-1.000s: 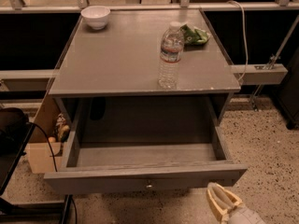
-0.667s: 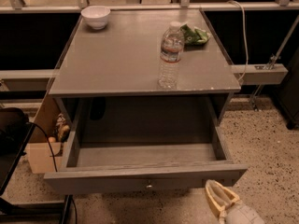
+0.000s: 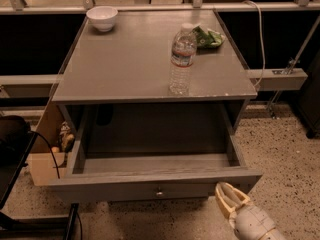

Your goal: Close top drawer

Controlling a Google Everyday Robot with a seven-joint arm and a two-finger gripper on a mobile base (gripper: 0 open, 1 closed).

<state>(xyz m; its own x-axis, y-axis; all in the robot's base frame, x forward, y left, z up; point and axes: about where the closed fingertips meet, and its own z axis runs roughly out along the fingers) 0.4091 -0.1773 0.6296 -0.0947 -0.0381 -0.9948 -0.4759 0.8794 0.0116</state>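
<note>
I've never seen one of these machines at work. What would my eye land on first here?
The top drawer of the grey cabinet, pulled far out toward the camera. The robot's pale gripper sits by its front right corner, at the bottom right. On the cabinet top stand a water bottle near the front right, a white bowl at the back left and a green packet back right.
</note>
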